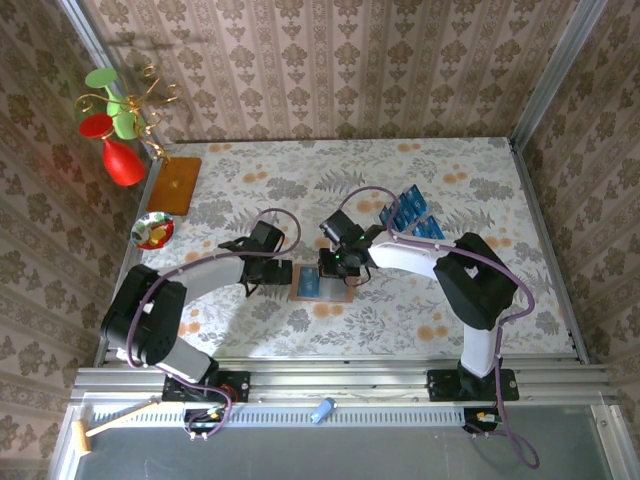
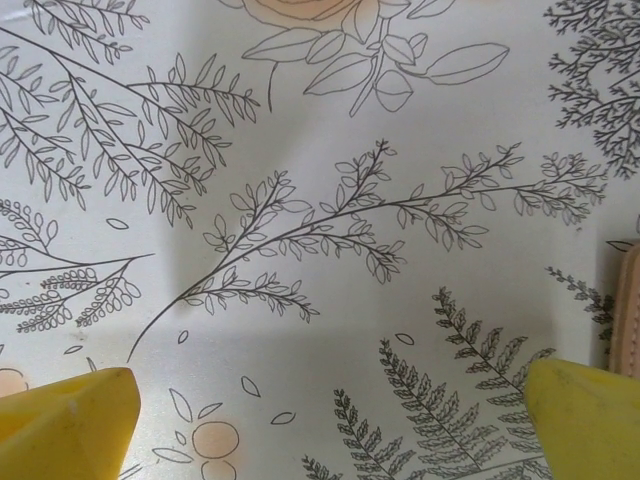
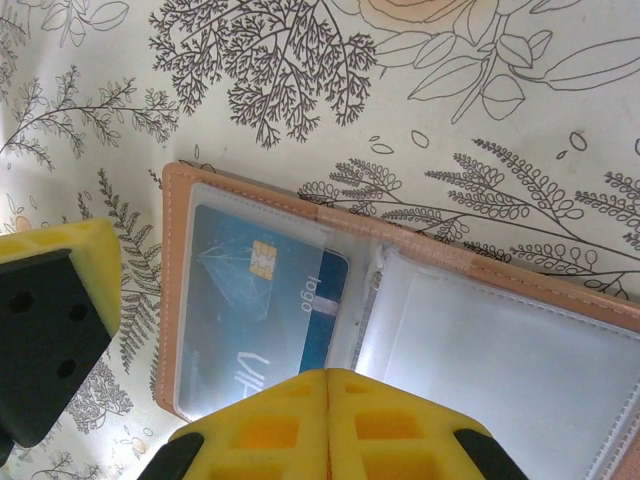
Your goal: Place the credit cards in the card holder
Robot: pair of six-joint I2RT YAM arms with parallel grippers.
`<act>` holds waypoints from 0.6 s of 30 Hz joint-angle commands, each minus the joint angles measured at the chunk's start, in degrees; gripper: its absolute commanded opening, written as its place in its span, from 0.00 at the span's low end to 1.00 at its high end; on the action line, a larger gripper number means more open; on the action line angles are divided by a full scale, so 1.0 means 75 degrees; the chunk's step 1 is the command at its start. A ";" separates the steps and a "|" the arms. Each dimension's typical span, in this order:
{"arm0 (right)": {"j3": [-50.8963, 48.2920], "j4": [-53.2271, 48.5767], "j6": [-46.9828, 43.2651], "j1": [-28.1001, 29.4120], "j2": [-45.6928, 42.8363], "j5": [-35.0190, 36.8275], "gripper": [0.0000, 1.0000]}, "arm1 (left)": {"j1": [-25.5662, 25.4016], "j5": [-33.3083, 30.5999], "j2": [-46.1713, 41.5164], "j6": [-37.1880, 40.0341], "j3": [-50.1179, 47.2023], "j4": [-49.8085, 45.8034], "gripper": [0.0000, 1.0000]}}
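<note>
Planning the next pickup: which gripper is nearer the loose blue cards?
Right. The right gripper is over the card holder, just left of the loose blue cards; the left gripper is farther left, beside the holder's left edge.

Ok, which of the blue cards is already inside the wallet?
The one card under the clear sleeve of the open card holder; the other credit cards lie bunched on the table, apart from it.

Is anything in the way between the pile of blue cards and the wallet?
Nothing on the tablecloth lies between the blue cards and the open wallet. The right arm reaches over that stretch, its end effector shut over the wallet, where one card already sits in a pocket.
</note>
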 commanded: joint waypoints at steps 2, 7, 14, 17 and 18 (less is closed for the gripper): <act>0.0286 -0.0234 -0.0094 -0.0010 0.0321 0.0146 0.09 | 0.0034 0.0045 0.0252 0.0170 0.0074 -0.0071 1.00; 0.0386 -0.0207 -0.0086 -0.0010 0.0518 0.0084 0.09 | 0.0034 0.0101 0.0402 0.0161 0.0050 0.0033 1.00; 0.0535 -0.0193 -0.0078 -0.0010 0.0723 0.0002 0.09 | 0.0026 0.0184 0.0543 0.0166 0.0012 0.0170 1.00; 0.0619 -0.0199 -0.0082 -0.0011 0.0808 -0.0042 0.09 | 0.0023 0.0206 0.0611 0.0158 0.0003 0.0226 1.00; 0.0643 -0.0195 -0.0083 0.0002 0.0843 -0.0065 0.09 | 0.0023 0.0223 0.0641 0.0155 0.0003 0.0236 1.00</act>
